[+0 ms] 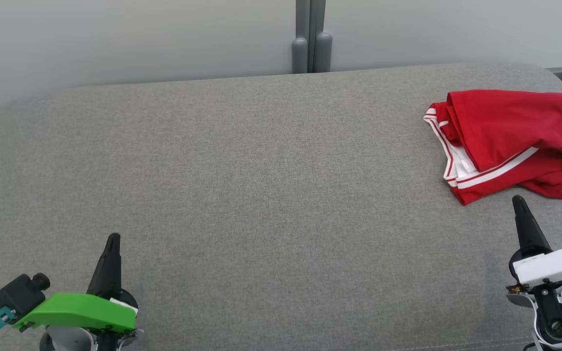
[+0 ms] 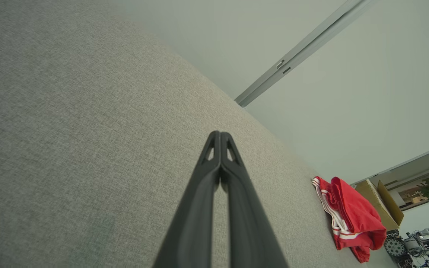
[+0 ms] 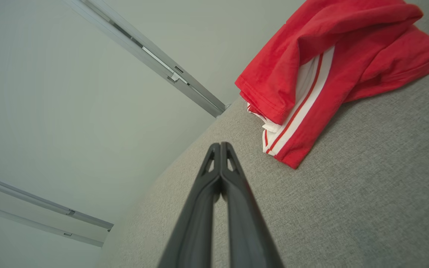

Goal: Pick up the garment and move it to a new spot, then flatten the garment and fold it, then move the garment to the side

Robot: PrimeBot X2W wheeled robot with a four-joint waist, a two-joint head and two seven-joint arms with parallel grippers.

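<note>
1. In the head view, one garment, red with white stripes, lies bunched at the far right of the grey table.
2. There are two grippers. The left gripper sits at the lower left, well apart from the garment. The right gripper points at the garment's near edge, close but not touching.
3. Both grippers are closed and hold nothing. Each wrist view shows its fingertips meeting above bare table.
4. The left wrist view takes in one brown box just beyond the garment, and some robot hardware past the table's end.
5. The right wrist view brings the garment close, with a red fold draped over the striped part.
6. The head view shows two grey posts side by side on the wall behind the table.
</note>
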